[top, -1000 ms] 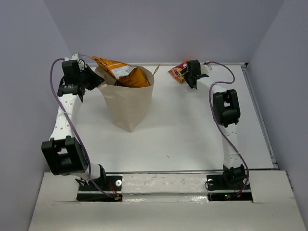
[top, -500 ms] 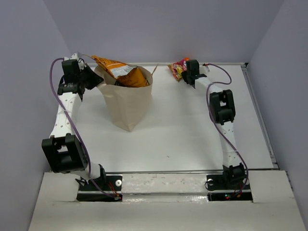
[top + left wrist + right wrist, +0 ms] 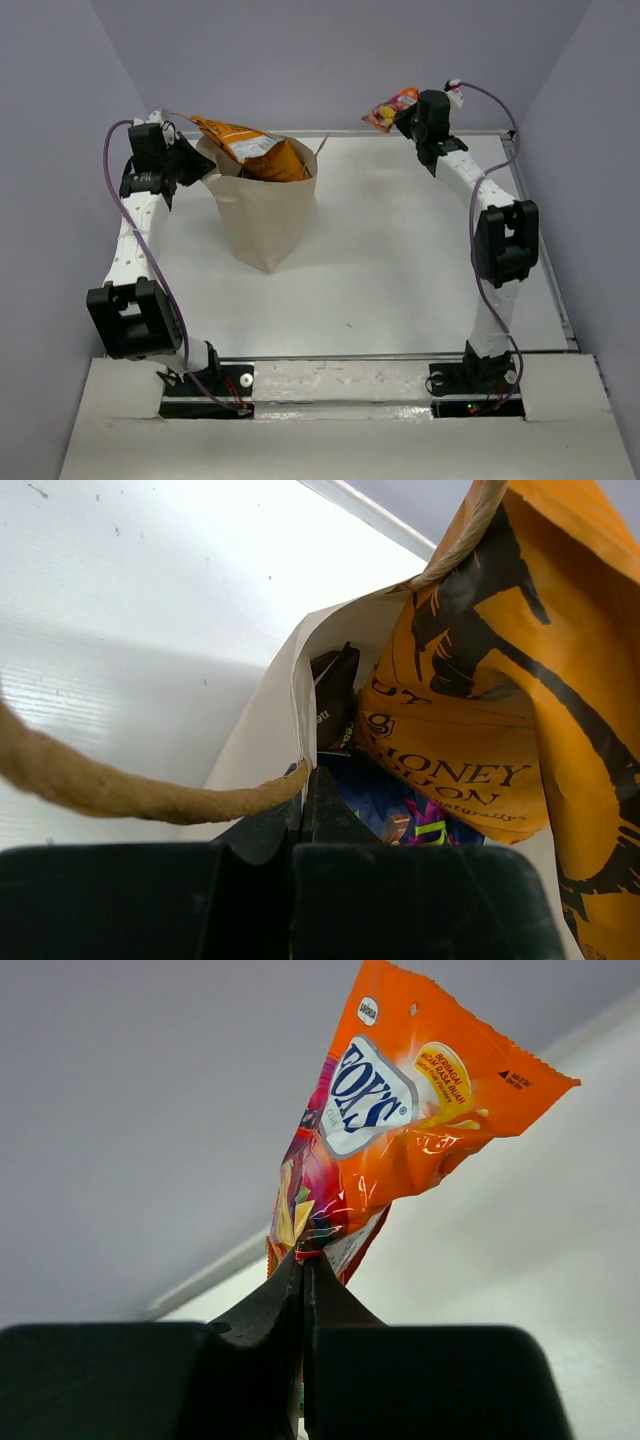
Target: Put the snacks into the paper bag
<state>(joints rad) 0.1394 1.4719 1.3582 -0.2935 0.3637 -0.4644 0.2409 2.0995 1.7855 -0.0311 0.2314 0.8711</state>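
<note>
Sitting back-left on the table [image 3: 400,260], the paper bag [image 3: 265,215] stands upright, left gripper [image 3: 305,780] pinched tight on its rim beside the cord handle [image 3: 120,795]. Orange packet [image 3: 255,150] sticks out the top and crowds the mouth, dark brown packet [image 3: 335,695] and purple packet [image 3: 400,815] tucked under it. Right gripper [image 3: 303,1265] is clamped on the red-orange packet [image 3: 400,1130], aloft near the back edge, well apart from the bag.

The tan paper bag [image 3: 265,215] stands upright and open near ten o'clock on the table [image 3: 400,260], the orange packet [image 3: 250,148] jutting from its mouth above the dark brown packet [image 3: 335,695] and the purple packet [image 3: 400,805] inside, while the red-orange packet [image 3: 390,108] hangs in the air near one o'clock.
</note>
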